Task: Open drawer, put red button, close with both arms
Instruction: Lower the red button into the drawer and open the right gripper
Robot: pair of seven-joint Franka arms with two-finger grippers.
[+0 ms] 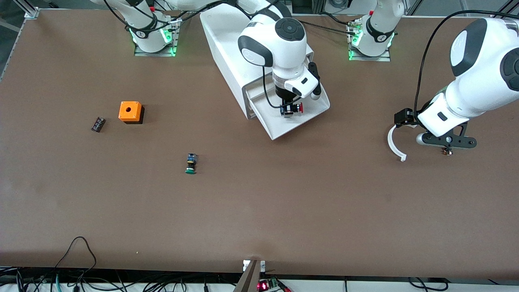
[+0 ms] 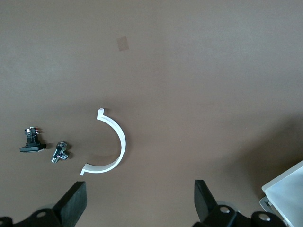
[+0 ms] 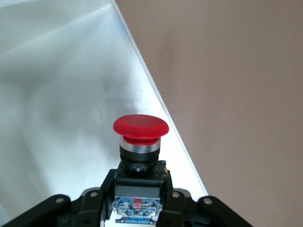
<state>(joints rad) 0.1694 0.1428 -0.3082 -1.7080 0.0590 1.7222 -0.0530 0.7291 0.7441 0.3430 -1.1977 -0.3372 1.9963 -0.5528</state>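
Note:
The red button (image 1: 298, 108) has a red mushroom cap and a dark body. My right gripper (image 1: 288, 109) is shut on its body and holds it over the tray of the open white drawer (image 1: 284, 127). In the right wrist view the button (image 3: 140, 126) sticks out from the right gripper (image 3: 138, 198) above the drawer floor (image 3: 57, 94), close to the drawer's side rim. My left gripper (image 1: 446, 142) is open and empty over bare table toward the left arm's end. In the left wrist view its fingers (image 2: 71, 204) stand wide apart.
The white cabinet (image 1: 227, 48) holds the drawer. A white curved piece (image 1: 394, 144) (image 2: 116, 146) and two small metal parts (image 2: 32, 142) (image 2: 60, 151) lie by the left gripper. A green button (image 1: 191, 164), an orange box (image 1: 130, 111) and a small dark part (image 1: 97, 124) lie toward the right arm's end.

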